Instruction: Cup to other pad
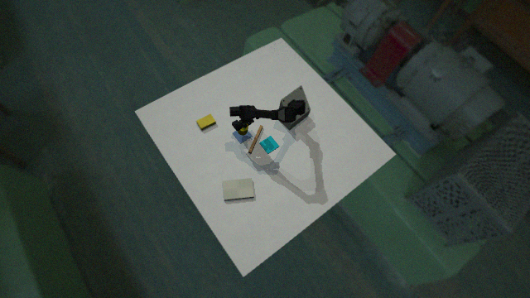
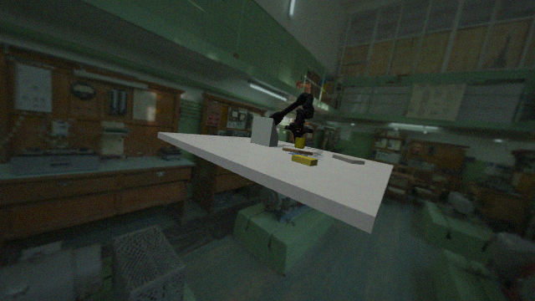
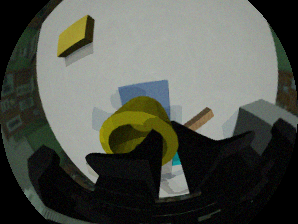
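The yellow cup (image 1: 243, 131) (image 2: 299, 143) (image 3: 145, 106) is upright or nearly so, a little above the blue pad (image 1: 243, 138) (image 3: 145, 90). My gripper (image 1: 243, 125) (image 2: 299, 136) (image 3: 165, 124) is shut on the cup's wall, one finger inside the rim and the other outside. The teal pad (image 1: 269, 144) (image 3: 175, 160) lies bare to the right of the blue pad in the top view and is mostly hidden by the fingers in the wrist view. The marbles cannot be made out in the cup's dark inside. None shows on the table.
A wooden stick (image 1: 256, 139) (image 2: 297, 150) (image 3: 200, 120) lies between the two pads. A yellow block (image 1: 206, 122) (image 2: 304, 160) (image 3: 74, 39) and a flat pale block (image 1: 238, 189) (image 2: 349, 159) lie farther out. A grey box (image 2: 263, 131) (image 3: 260, 120) stands by the arm's base.
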Tool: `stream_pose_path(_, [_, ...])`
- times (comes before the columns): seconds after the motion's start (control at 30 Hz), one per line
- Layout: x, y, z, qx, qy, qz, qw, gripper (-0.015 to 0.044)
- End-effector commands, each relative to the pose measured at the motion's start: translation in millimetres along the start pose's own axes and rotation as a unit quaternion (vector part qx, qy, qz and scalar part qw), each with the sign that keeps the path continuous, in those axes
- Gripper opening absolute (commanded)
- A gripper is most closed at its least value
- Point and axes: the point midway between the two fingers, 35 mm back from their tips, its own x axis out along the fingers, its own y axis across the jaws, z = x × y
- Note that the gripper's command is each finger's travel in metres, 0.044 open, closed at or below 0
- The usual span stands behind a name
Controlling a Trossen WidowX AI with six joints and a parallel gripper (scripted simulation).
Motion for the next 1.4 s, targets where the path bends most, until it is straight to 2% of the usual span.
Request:
stream_pose_path(0.0, [0.2,-2.0,-3.2,0.001,0.000,0.000,1.000,0.0000])
stream_pose_path(1.37, [-3.9,-41.6,-69.6,-0.001,0.001,-0.004,1.000,0.0000])
